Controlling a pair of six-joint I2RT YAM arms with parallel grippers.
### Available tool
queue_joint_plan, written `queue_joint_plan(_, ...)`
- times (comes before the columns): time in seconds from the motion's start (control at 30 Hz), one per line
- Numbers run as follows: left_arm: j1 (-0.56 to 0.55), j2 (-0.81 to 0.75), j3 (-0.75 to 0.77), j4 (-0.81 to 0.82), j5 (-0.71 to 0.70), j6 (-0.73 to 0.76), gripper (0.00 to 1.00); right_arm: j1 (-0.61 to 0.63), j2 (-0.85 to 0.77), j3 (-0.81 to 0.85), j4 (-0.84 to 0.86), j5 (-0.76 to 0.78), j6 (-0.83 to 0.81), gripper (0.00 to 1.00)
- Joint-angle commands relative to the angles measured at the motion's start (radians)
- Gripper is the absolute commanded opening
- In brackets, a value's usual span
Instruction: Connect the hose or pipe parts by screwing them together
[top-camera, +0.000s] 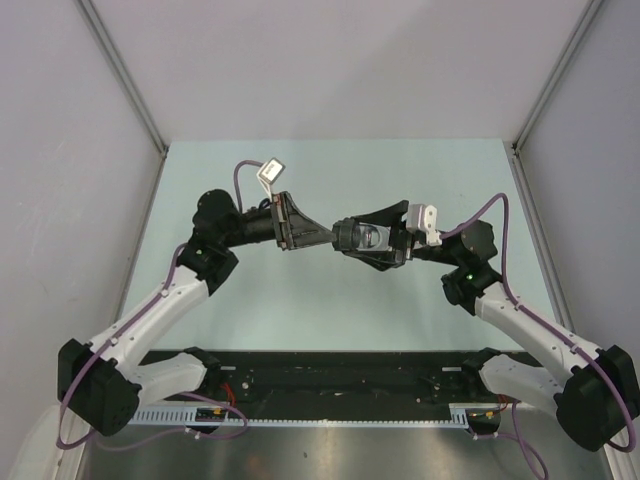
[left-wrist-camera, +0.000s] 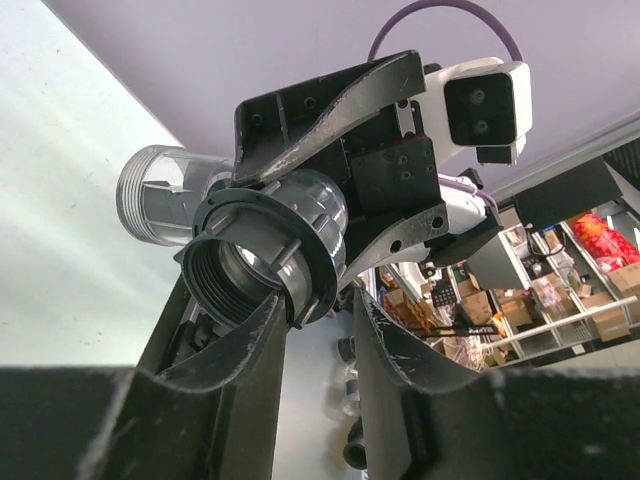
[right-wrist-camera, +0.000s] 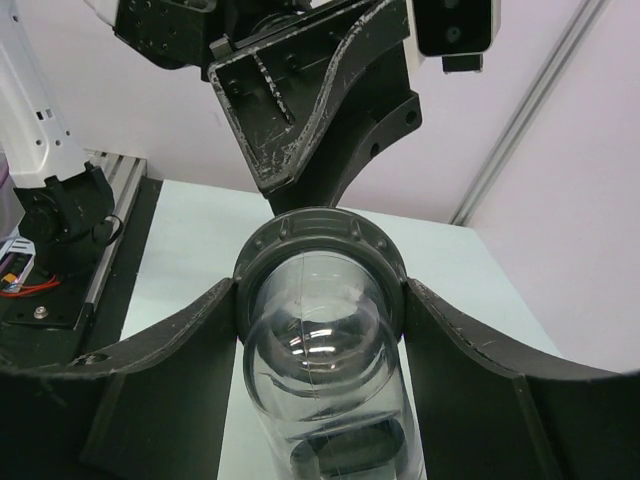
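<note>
Clear fitting (right-wrist-camera: 320, 385) fills the right hand (right-wrist-camera: 322, 305), its lower end cut off.

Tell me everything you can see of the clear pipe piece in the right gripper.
The clear pipe piece is a see-through plastic cylinder ending in a dark grey collar, threaded inside. The right gripper clamps the tube, holding it above the table, roughly level, collar pointing at the left gripper, whose fingertips sit by the collar's rim; contact is unclear.
</note>
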Motion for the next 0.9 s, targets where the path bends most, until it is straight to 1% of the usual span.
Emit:
queue_joint_plan(0.0,0.008,0.001,-0.017,0.101,0.059,-0.057,0.35,0.003,-0.022,0.005,0.081,0.012,0.001,0.00)
queue_joint_plan(0.13,0.008,0.017,-0.025,0.133,0.073,-0.062,0.32,0.003,-0.006,0.003,0.144,-0.007,0.065,0.00)
queue_joint_plan(0.23,0.010,0.014,-0.037,0.165,0.070,-0.062,0.26,0.005,0.010,0.000,0.194,-0.007,0.104,0.00)
queue_joint_plan(0.33,0.008,-0.004,-0.054,0.208,0.064,-0.015,0.08,0.003,0.019,-0.005,0.268,0.016,0.197,0.00)
queue_joint_plan(0.37,0.007,-0.025,-0.065,0.213,0.054,0.008,0.01,0.003,0.027,-0.003,0.286,0.027,0.263,0.00)
queue_joint_plan(0.47,-0.018,-0.074,-0.103,0.216,0.002,0.161,0.00,0.000,0.050,-0.005,0.357,0.073,0.361,0.00)
queue_joint_plan(0.5,-0.024,-0.087,-0.118,0.214,-0.027,0.233,0.00,0.000,0.056,-0.005,0.381,0.084,0.418,0.00)
queue_joint_plan(0.57,-0.042,-0.099,-0.154,0.216,-0.083,0.290,0.00,-0.001,0.073,-0.003,0.401,0.117,0.483,0.00)
queue_joint_plan(0.6,-0.049,-0.098,-0.161,0.216,-0.093,0.368,0.01,-0.005,0.079,-0.002,0.421,0.125,0.541,0.00)
queue_joint_plan(0.73,-0.062,-0.070,-0.188,0.216,-0.162,0.484,0.00,-0.012,0.108,0.002,0.475,0.148,0.671,0.00)
queue_joint_plan(0.87,-0.073,-0.056,-0.197,0.216,-0.251,0.579,0.01,-0.037,0.116,0.003,0.481,0.165,0.773,0.00)
